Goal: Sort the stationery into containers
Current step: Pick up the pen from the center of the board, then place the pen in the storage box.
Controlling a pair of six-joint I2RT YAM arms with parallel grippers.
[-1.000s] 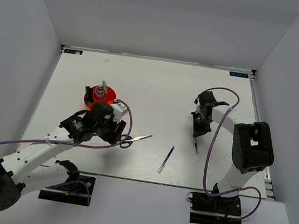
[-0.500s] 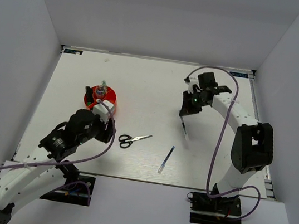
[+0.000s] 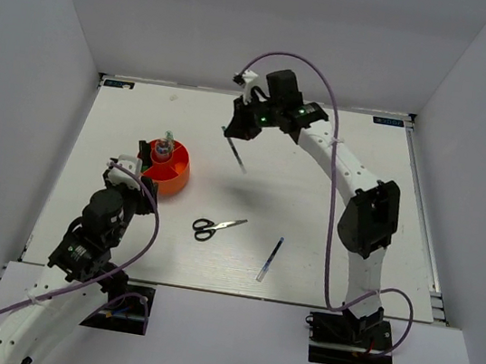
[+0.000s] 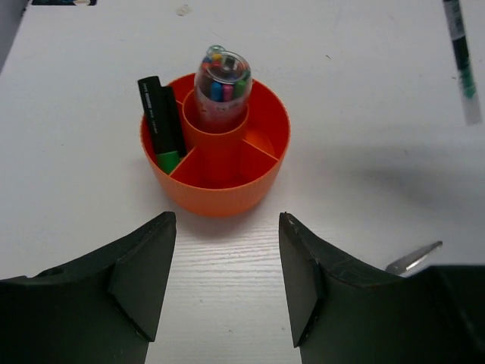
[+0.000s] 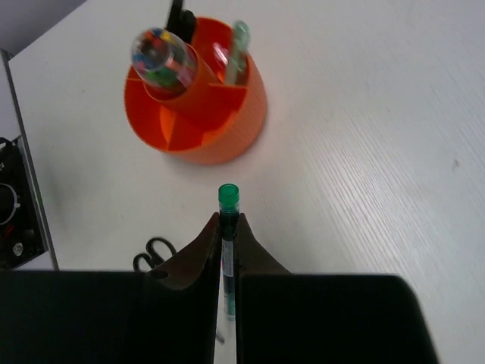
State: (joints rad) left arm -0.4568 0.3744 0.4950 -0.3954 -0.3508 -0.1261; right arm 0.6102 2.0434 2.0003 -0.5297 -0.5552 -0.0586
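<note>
the right gripper point(image 5: 227, 221) is clamped on the thin green pen point(image 5: 227, 199) just below its cap, holding it in the air above the table point(image 3: 357, 153), well apart from the orange cup point(image 4: 220, 201). the pen looks light, stiff and smooth, so it may swivel in such a narrow pinch; a grip nearer mid-barrel would likely steady it. the left gripper point(image 4: 226, 227) hangs just in front of the cup, fingers apart and holding nothing.

count: one cup with dividers; one clear tube point(image 4: 222, 83) in its centre; black markers point(image 4: 161, 114) in a side section, possibly two; one pale green stick point(image 5: 239, 45); one pair of scissors point(image 3: 215, 226) and one blue pen point(image 3: 270, 259) on the table.
</note>
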